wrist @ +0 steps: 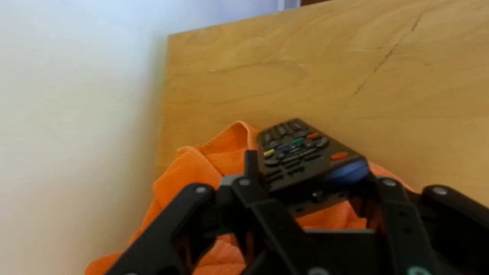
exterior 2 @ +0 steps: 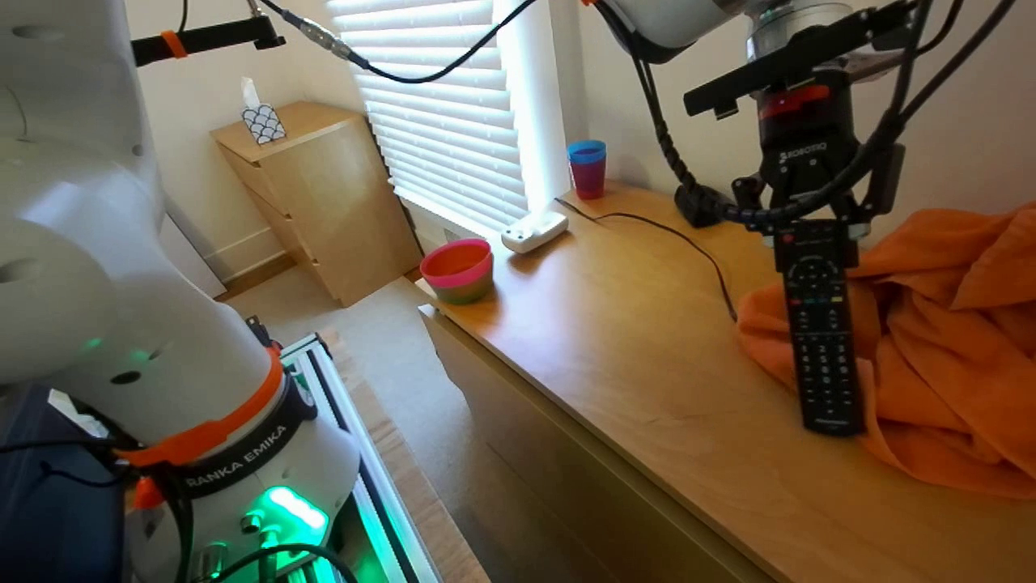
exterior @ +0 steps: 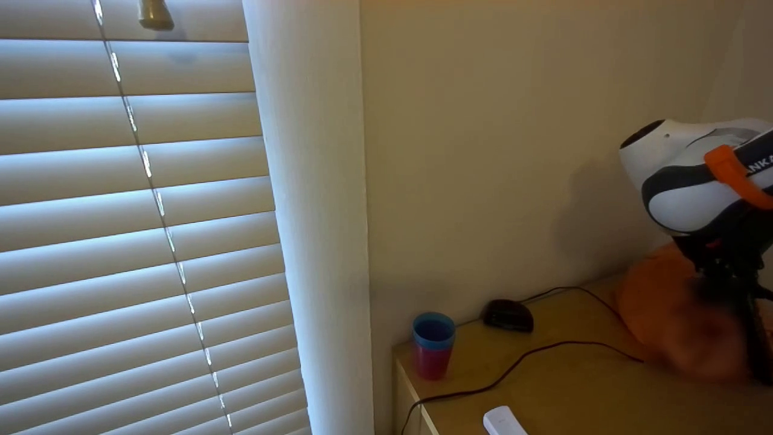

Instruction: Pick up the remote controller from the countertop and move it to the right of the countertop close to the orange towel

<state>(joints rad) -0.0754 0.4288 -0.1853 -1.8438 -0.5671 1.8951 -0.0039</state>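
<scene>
The black remote controller [exterior 2: 827, 348] hangs nearly upright, buttons facing out, in an exterior view. It also shows in the wrist view [wrist: 301, 152]. My gripper [exterior 2: 816, 233] is shut on its upper end, with a finger on each side; the wrist view shows the same hold [wrist: 311, 179]. The orange towel [exterior 2: 955, 340] lies crumpled on the wooden countertop [exterior 2: 631, 356], right beside and behind the remote. The towel also shows in an exterior view [exterior: 652, 296] and the wrist view [wrist: 214, 164]. I cannot tell whether the remote's lower end touches anything.
A blue and red cup [exterior: 432, 350] stands at the countertop's far corner. A black device [exterior: 508, 315] with a cable lies near the wall. A pink and green bowl [exterior 2: 458, 274] and a white device [exterior 2: 534, 231] sit near the window end. The wall runs behind the towel.
</scene>
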